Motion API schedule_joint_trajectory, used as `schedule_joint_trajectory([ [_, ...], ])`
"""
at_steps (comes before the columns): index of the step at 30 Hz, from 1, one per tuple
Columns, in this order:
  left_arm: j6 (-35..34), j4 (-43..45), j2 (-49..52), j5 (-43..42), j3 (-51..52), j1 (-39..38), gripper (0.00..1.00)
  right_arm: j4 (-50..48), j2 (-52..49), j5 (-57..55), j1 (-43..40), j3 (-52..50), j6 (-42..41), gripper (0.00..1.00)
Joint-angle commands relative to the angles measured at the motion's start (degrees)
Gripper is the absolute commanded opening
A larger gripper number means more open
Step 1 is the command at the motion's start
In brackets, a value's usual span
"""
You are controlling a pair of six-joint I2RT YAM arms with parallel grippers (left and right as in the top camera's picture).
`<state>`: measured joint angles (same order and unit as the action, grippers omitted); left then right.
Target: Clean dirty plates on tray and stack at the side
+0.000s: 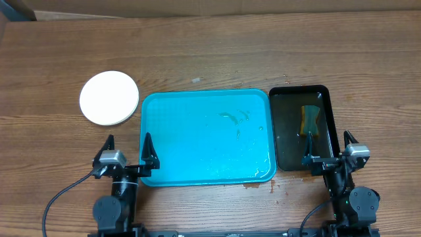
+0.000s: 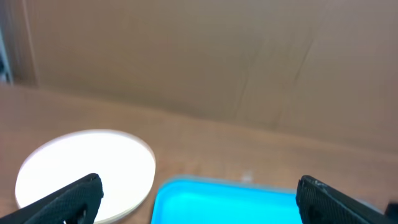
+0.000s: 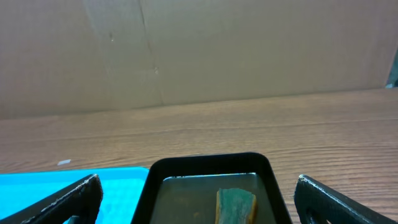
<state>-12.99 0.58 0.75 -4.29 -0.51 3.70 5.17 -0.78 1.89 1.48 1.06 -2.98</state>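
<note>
Overhead, the left gripper (image 1: 128, 141) sits at the near edge of the table (image 1: 210, 59) with its two fingers spread wide and nothing between them. Its right finger hangs over the tray's near-left corner, and its left finger is over bare wood. The right gripper (image 1: 327, 138) is spread just as wide and is also empty. Its left finger is above the near end of the black tray (image 1: 288, 141), and its right finger is just outside that tray's right rim.

From the left wrist camera, both dark fingers (image 2: 68, 199) frame the plates (image 2: 87, 165) and the turquoise tray (image 2: 224, 199) beyond them.

Overhead, the tray (image 1: 191, 148) lies in the middle of the table. No plate is on it, only wet streaks (image 1: 233, 118) and droplets. The plates (image 1: 109, 98) rest as a stack on the wood just off the tray's far-left corner. The top one is white, and I cannot count those beneath it.

The black tray lies just beside the turquoise tray's right side and holds liquid and a sponge (image 1: 310, 119). Small reddish-brown smears (image 1: 260, 185) mark the wood at the tray's near-right corner. Cardboard (image 2: 217, 62) stands along the table's far side.
</note>
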Motion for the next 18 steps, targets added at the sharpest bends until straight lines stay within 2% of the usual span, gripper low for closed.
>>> schedule_joint_trajectory([
  [1,1.46,-4.85,-0.55,0.48,0.24,-0.52,1.0,-0.35,0.61,-0.74,-0.26,-0.59,0.04,1.0],
  [10,8.52,-5.03,-0.55,2.34,0.24,-0.52,1.0,-0.35,0.61,-0.74,-0.26,-0.59,0.04,1.0],
  [18,8.76,-4.9,-0.55,1.92,0.24,-2.56,1.0,-0.35,0.61,-0.74,-0.26,-0.59,0.04,1.0],
])
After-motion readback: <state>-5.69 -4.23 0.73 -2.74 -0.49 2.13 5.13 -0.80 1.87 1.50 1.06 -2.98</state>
